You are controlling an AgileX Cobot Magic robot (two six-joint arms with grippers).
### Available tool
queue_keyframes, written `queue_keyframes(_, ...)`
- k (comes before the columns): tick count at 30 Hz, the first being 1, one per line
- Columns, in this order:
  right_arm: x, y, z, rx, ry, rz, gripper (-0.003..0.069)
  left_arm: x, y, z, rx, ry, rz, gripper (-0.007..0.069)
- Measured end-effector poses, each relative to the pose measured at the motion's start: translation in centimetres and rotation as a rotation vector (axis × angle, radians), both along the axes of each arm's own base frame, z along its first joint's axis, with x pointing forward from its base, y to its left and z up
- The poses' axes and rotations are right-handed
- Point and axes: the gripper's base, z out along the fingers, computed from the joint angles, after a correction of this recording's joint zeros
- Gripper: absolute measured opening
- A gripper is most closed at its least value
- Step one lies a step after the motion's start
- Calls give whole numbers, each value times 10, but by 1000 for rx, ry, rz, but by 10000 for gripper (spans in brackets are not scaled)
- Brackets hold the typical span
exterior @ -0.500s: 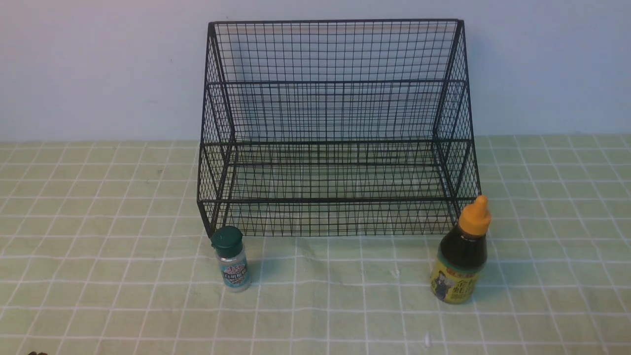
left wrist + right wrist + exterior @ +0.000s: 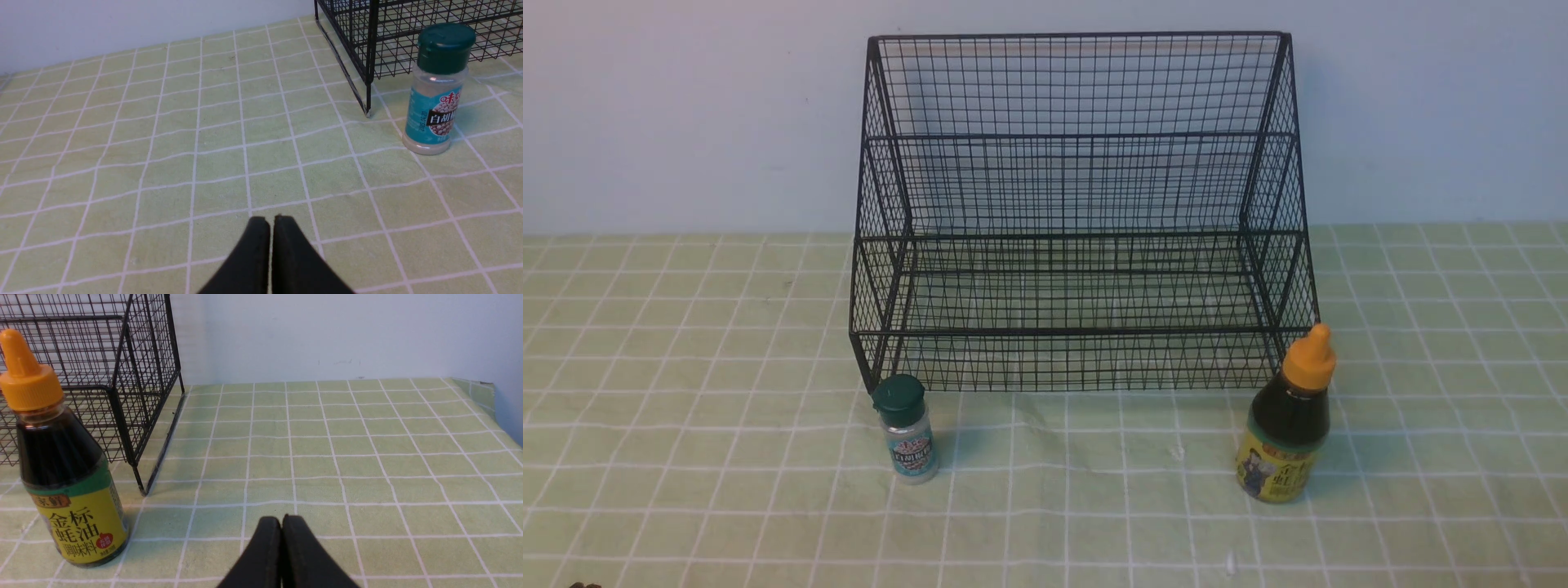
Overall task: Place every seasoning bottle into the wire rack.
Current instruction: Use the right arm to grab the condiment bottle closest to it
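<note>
Front view: black wire rack [image 2: 1078, 212] stands on green checked tablecloth [image 2: 686, 425], its tall back toward pale wall [image 2: 686, 106], low rail facing the camera. Shelves hold nothing. Shaker [image 2: 905, 429] with dark green cap is upright on the cloth, just in front of the rack's left front corner, outside it. Sauce bottle [image 2: 1286, 420] with orange cap is upright just in front of the right front corner, also outside. Bottles well apart from each other. Neither claw is clearly visible here.

Left wrist view: left claw [image 2: 270, 220] is clenched, the two black fingers pressed together, nothing between them. It hangs over bare cloth. Shaker [image 2: 435, 90] stands well apart from it, teal label facing the camera, beside the rack's corner leg [image 2: 367, 61]; cannot tell whether it touches the wire.

Right wrist view: right claw [image 2: 281, 520] is clenched, fingers together, holding nothing, over bare cloth. Sauce bottle [image 2: 67, 465] stands off to one side, apart from the claw, yellow label showing, dark liquid nearly up to the neck. Rack [image 2: 122, 355] right behind it.
</note>
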Motion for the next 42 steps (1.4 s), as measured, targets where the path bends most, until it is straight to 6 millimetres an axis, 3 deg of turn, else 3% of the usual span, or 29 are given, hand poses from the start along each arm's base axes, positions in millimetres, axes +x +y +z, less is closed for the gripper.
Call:
queue_keyframes(18,0,0,1,10,-11,1,-13,0,0,0,0,0,0,-6)
queue_keyframes(21,1,2,6,120,-83,0,-13,0,0,0,0,0,0,-6)
queue_keyframes(25,2,0,21,546,-252,-42,-13,0,0,0,0,0,0,-6)
queue_keyframes(29,2,-2,24,809,-301,-71,-13,0,0,0,0,0,0,-6)
queue_keyframes(37,0,-12,30,1020,-419,-158,-13,0,0,0,0,0,0,-6)
queue_keyframes(39,-1,-11,37,1032,-421,-133,-13,0,0,0,0,0,0,-6)
queue_keyframes(42,-7,-4,67,1003,-439,-36,-13,0,0,0,0,0,0,-6)
